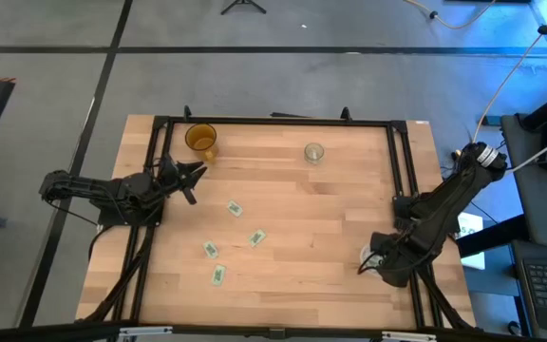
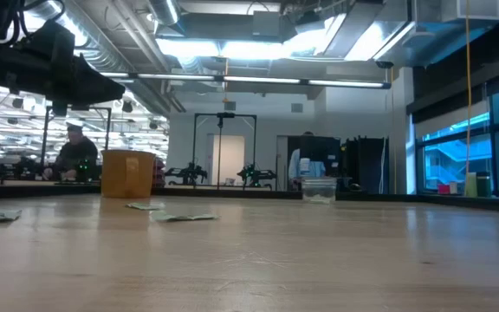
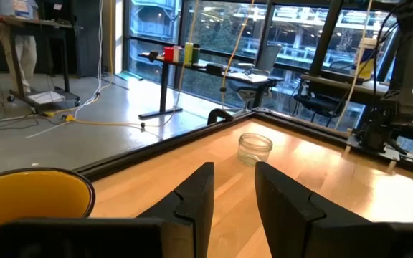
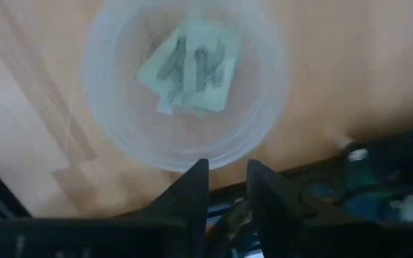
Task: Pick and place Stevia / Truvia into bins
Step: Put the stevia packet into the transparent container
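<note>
Several white-and-green Stevia packets lie flat on the table (image 1: 235, 207) (image 1: 257, 237) (image 1: 211, 250) (image 1: 218, 275); the low view shows some of them (image 2: 184, 217). In the right wrist view the clear round bin (image 4: 106, 107) stands on the wood with packets (image 4: 190, 68) lying on its bottom. My right gripper (image 4: 226, 175) (image 1: 373, 264) hovers over the bin at the table's right near side, pointing down, open by a narrow gap and empty. My left gripper (image 3: 231, 186) (image 1: 198, 180) waits at the table's left, beside the yellow cup, open and empty.
A yellow cup (image 1: 200, 140) (image 3: 31, 193) stands near the far left corner and a small clear cup (image 1: 313, 152) (image 3: 254, 148) near the far edge. A black frame (image 1: 392, 161) runs along the table's sides. Bare wood lies between the packets and the right arm.
</note>
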Robot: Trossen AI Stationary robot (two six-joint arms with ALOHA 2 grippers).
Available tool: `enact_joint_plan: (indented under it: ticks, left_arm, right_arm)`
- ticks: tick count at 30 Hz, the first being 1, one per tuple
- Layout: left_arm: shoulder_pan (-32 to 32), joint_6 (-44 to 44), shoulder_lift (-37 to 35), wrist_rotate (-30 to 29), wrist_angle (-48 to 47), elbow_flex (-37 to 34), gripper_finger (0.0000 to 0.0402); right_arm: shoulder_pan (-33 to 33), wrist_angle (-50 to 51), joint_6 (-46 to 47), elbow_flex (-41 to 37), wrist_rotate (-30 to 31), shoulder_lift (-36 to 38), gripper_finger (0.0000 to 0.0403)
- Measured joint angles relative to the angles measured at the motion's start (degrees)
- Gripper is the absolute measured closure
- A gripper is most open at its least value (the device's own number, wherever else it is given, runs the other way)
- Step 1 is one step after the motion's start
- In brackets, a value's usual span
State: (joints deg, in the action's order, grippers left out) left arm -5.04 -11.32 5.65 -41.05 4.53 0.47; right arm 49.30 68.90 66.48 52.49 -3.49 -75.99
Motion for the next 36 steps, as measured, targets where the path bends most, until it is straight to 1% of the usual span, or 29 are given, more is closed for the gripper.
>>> enact_joint_plan:
  ticks: [2,4,7,9,11,14,16,17,18,20,23,24,25,27,29,31,33,36]
  left_arm:
    - [0.0,-1.8,0.0,0.5,1.0,0.0,0.0304]
    - [0.0,-2.9,0.0,2.6,3.8,0.0,0.0304]
    - [-0.1,0.5,0.0,10.8,10.7,0.0,0.0304]
    - [-0.2,2.6,0.6,16.0,14.9,0.5,0.0304]
    - [-0.2,4.0,1.6,19.6,17.4,2.0,0.0304]
    - [-0.2,6.4,4.9,22.9,18.2,5.1,0.0304]
    - [-0.2,8.2,8.6,24.3,18.0,7.6,0.0304]
    - [-0.2,9.4,10.8,25.3,18.0,9.2,0.0304]
    - [-0.2,10.7,13.2,26.2,18.1,10.9,0.0304]
    - [-0.2,13.3,18.7,28.1,18.0,14.8,0.0304]
    - [-0.2,18.3,27.6,31.5,17.5,21.5,0.0304]
    - [-0.2,19.8,30.4,32.5,15.9,24.0,0.0304]
    - [-0.2,21.1,33.1,33.1,13.1,26.6,0.0304]
    - [-0.2,22.3,37.6,33.2,4.0,31.9,0.0304]
    - [-0.2,22.0,41.7,32.4,-6.6,36.6,0.0304]
    - [-0.2,20.7,45.6,31.5,-14.9,40.2,0.0304]
    - [-0.2,19.7,48.9,31.8,-20.2,42.4,0.0304]
    - [-0.7,19.7,53.0,33.2,-23.3,43.9,0.0304]
  right_arm:
    - [0.0,2.9,-0.9,3.2,3.5,0.0,0.0304]
    - [0.0,5.0,-1.1,6.4,7.6,0.0,0.0303]
    - [0.0,6.6,-2.3,10.9,15.1,0.0,0.0303]
    - [-0.1,6.6,-5.2,13.6,19.6,0.0,0.0304]
    - [-0.1,6.0,-9.1,15.9,25.4,0.0,0.0304]
    - [-1.6,4.3,-12.2,18.1,37.0,0.0,0.0303]
    - [-4.0,3.8,-12.3,18.8,41.7,0.0,0.0303]
    - [-5.4,3.1,-13.0,19.0,42.5,0.0,0.0303]
    - [-6.8,1.7,-14.9,19.0,42.6,0.0,0.0303]
    - [-9.6,-3.0,-21.6,19.0,41.7,0.0,0.0303]
    - [-14.6,-15.1,-35.8,17.9,37.4,0.0,0.0303]
    - [-16.5,-19.8,-40.1,17.4,35.8,0.0,0.0303]
    - [-18.5,-24.3,-43.9,16.8,34.1,0.0,0.0303]
    - [-22.6,-32.7,-50.7,15.4,29.8,0.0,0.0305]
    - [-26.5,-40.4,-56.1,13.3,25.0,0.0,0.0308]
    - [-30.0,-47.3,-59.7,10.7,21.1,0.0,0.0310]
    - [-33.0,-54.1,-61.6,7.7,18.2,-0.6,0.0310]
    - [-36.3,-63.7,-63.6,2.4,14.8,-2.7,0.0309]
